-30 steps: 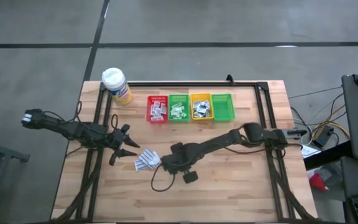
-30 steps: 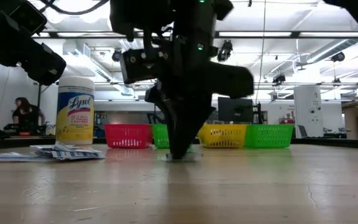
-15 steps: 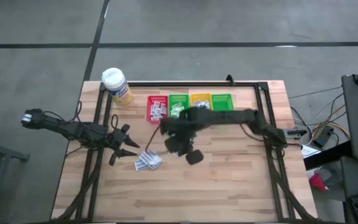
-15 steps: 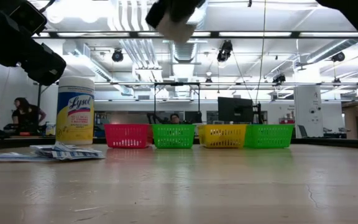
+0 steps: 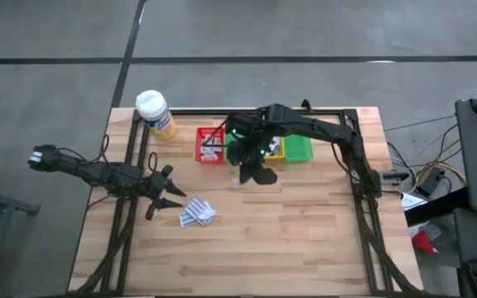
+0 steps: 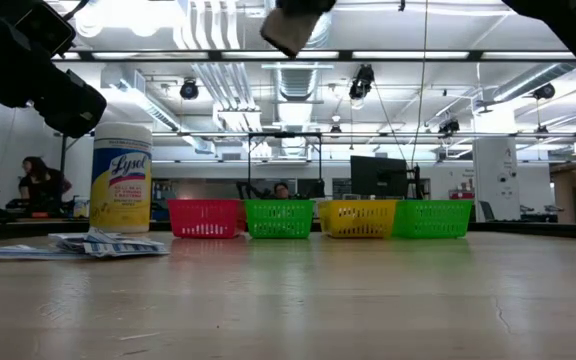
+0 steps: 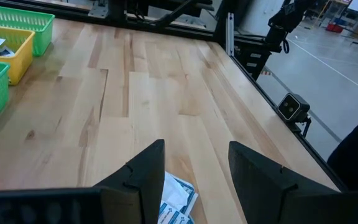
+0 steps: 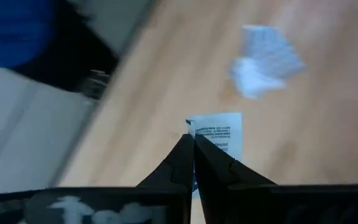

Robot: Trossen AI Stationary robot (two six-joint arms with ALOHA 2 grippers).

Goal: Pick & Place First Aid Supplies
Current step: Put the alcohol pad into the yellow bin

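Above table [image 5: 305, 223], white sachet [image 8: 219, 138] pinched at right tool's [image 8: 193, 144] tips (fingers together).

Industrial lab: exposed ceiling ducts [image 6: 298, 85], monitors [image 6: 378, 176], concrete floor [image 5: 305, 33].

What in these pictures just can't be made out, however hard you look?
- High view: the right gripper and arm cover parts of the green bin and yellow bin; their contents are hidden.
- Right wrist view: the held sachet has print too blurred to read.
- Low view: the bin walls hide anything inside the red bin.
- Left wrist view: the left gripper hides most of the sachet pile.
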